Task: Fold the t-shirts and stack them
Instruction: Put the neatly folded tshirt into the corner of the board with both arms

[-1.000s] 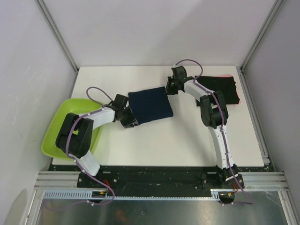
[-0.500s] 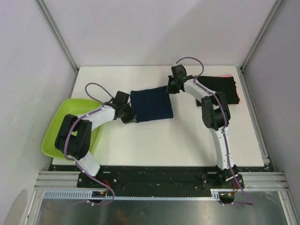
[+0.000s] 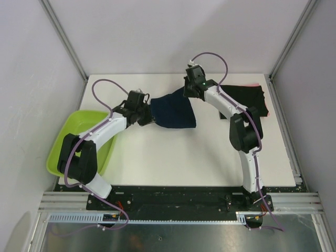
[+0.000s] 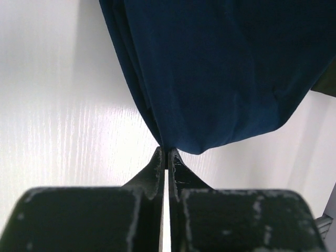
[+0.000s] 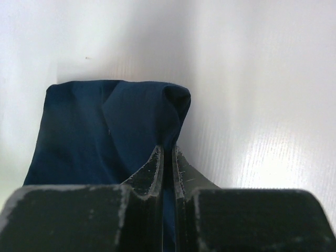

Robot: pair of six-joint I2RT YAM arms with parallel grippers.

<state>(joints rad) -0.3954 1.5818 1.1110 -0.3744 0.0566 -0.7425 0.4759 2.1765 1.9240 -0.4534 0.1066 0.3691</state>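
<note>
The folded navy t-shirt [image 3: 173, 110] is lifted off the white table, slung between both grippers. My left gripper [image 3: 147, 116] is shut on its left edge; in the left wrist view the cloth [image 4: 220, 68] hangs from the closed gripper [image 4: 167, 152]. My right gripper [image 3: 187, 90] is shut on its far right corner; in the right wrist view the gripper [image 5: 168, 152] pinches the navy cloth [image 5: 105, 126]. The black t-shirt [image 3: 247, 98] lies folded at the far right, a red-pink edge [image 3: 266, 105] showing beneath it.
A lime-green tub [image 3: 71, 139] hangs over the table's left edge beside the left arm. Metal frame posts and grey walls close in the table [image 3: 178, 157] on three sides.
Both grippers have risen and moved toward the far side, lifting the navy t-shirt off the table; it now sags between them instead of lying flat.
</note>
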